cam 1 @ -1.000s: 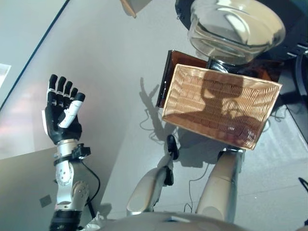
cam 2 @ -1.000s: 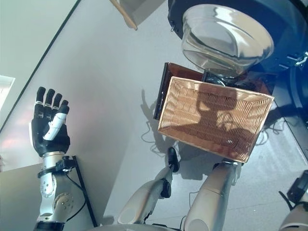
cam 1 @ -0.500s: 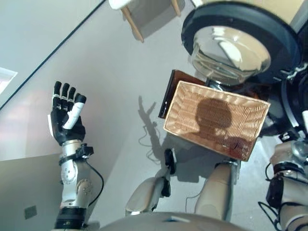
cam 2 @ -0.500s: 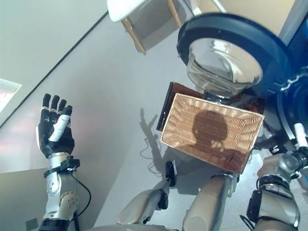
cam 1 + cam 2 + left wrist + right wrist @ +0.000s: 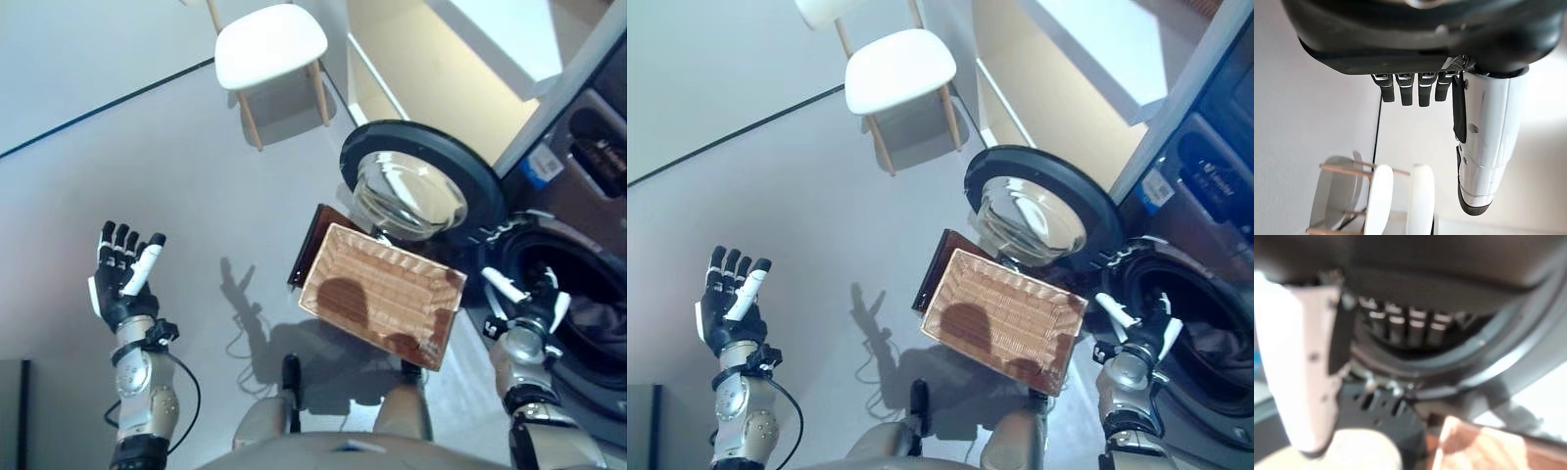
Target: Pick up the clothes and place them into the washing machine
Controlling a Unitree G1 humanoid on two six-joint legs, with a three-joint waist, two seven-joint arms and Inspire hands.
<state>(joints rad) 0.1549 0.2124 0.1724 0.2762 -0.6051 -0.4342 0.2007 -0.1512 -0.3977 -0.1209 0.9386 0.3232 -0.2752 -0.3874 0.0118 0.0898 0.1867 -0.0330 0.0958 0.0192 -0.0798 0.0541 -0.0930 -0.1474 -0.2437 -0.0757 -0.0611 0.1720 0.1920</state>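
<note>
Expect the clothes [image 5: 594, 318] to be light, limp and prone to snagging; if you need to shift them, bunch a thick fold near the middle rather than pinching an edge. They appear to lie already inside the washing machine drum [image 5: 563, 294], a dull brownish heap low in the opening, though that view is dim. The wicker basket [image 5: 380, 292] before the machine looks empty, and the round door [image 5: 416, 191] hangs wide. Your right hand [image 5: 524, 305] hovers at the drum mouth with fingers spread, holding nothing. Your left hand [image 5: 121, 279] is raised, fingers straight, empty.
</note>
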